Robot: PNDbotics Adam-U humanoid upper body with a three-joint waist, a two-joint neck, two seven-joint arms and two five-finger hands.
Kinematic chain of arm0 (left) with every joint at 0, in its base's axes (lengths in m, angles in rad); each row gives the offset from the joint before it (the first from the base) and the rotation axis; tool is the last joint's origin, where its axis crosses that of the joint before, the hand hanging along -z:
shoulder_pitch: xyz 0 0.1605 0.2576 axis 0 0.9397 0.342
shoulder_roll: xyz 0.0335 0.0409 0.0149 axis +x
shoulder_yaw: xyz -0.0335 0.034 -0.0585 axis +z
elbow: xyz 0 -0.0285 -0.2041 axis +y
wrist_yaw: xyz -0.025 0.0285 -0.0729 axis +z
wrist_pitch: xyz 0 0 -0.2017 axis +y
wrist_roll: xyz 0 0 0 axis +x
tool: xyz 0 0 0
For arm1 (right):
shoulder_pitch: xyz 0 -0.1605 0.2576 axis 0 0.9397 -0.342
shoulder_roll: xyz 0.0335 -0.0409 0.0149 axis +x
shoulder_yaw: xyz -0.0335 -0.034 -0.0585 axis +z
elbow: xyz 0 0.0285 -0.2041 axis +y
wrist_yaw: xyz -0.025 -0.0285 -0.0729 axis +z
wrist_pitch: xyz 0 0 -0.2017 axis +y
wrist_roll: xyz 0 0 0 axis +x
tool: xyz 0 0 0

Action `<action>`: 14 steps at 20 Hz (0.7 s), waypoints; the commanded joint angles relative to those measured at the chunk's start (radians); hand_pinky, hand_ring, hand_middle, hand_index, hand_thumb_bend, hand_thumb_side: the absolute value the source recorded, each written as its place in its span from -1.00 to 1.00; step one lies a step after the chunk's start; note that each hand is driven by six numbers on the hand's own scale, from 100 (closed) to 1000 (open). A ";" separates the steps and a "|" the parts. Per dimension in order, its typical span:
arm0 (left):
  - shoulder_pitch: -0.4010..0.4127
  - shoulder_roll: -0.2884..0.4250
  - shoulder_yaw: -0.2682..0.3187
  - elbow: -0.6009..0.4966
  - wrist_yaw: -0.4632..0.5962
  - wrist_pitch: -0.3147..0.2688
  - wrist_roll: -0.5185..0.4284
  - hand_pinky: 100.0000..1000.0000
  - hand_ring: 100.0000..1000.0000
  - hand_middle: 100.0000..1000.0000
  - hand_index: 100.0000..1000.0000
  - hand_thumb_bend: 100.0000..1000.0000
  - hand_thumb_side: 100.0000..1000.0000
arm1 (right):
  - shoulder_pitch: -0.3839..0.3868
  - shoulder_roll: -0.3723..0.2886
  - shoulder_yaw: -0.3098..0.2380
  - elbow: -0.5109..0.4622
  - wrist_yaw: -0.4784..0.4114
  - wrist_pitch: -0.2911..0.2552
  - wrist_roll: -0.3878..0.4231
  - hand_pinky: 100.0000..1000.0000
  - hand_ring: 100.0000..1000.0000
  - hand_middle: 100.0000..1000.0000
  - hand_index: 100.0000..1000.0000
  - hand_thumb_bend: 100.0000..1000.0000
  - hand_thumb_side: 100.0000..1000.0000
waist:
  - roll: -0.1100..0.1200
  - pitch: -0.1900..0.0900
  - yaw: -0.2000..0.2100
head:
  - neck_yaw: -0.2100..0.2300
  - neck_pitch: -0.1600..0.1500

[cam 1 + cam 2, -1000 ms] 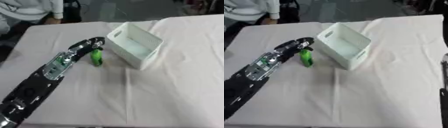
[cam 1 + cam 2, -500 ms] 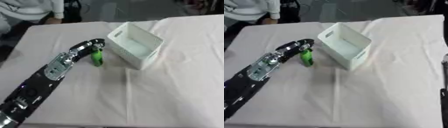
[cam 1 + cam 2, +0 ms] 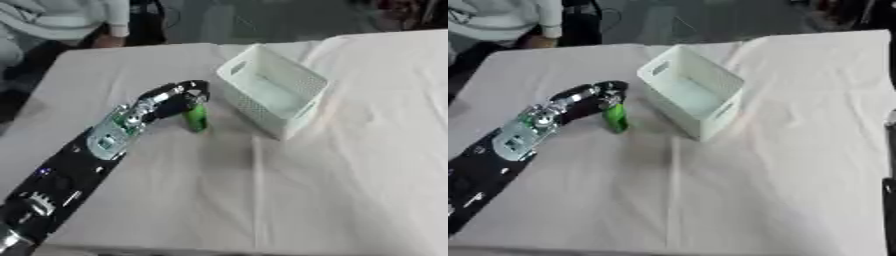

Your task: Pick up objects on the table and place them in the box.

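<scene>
A small green bottle (image 3: 196, 119) stands upright on the white tablecloth, just left of the white perforated box (image 3: 298, 85). My left arm reaches in from the lower left, and my left hand (image 3: 178, 95) is at the bottle's top with its fingers open. The box looks empty inside, and the bottle is outside it, a short gap from its near left wall. Only a dark sliver of my right hand (image 3: 891, 190) shows at the right edge of the right eye view.
The table (image 3: 332, 190) is covered with a creased white cloth. A seated person in light clothing (image 3: 61, 20) is at the far left edge, not touching anything. Beyond the table's far edge the floor is dark.
</scene>
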 commanded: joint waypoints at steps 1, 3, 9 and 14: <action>-0.011 0.034 0.006 -0.006 -0.016 -0.004 -0.010 0.99 0.66 0.96 1.00 -0.98 0.50 | -0.018 -0.002 0.000 -0.017 -0.001 -0.001 0.002 -0.30 -0.48 -0.24 0.00 -1.00 1.00 | -0.001 -0.013 0.001 | 0.007 -0.005; -0.010 0.036 0.005 -0.006 -0.024 -0.007 -0.016 0.99 0.66 0.96 1.00 -0.98 0.49 | -0.018 -0.002 0.000 -0.017 0.000 -0.001 0.002 -0.30 -0.48 -0.24 0.00 -1.00 1.00 | -0.001 -0.013 0.001 | 0.006 -0.005; -0.008 0.046 0.007 -0.013 -0.051 -0.032 -0.035 1.00 0.67 0.97 1.00 -0.83 0.56 | -0.018 -0.003 0.000 -0.017 0.000 -0.001 0.002 -0.30 -0.48 -0.24 0.00 -1.00 1.00 | -0.001 -0.013 0.002 | 0.005 -0.006; -0.004 0.056 0.007 -0.013 -0.085 -0.057 -0.052 1.00 0.71 0.97 1.00 -0.76 0.46 | -0.018 -0.003 0.000 -0.017 0.000 0.000 0.002 -0.30 -0.48 -0.24 0.00 -1.00 1.00 | -0.001 -0.013 0.003 | 0.005 -0.006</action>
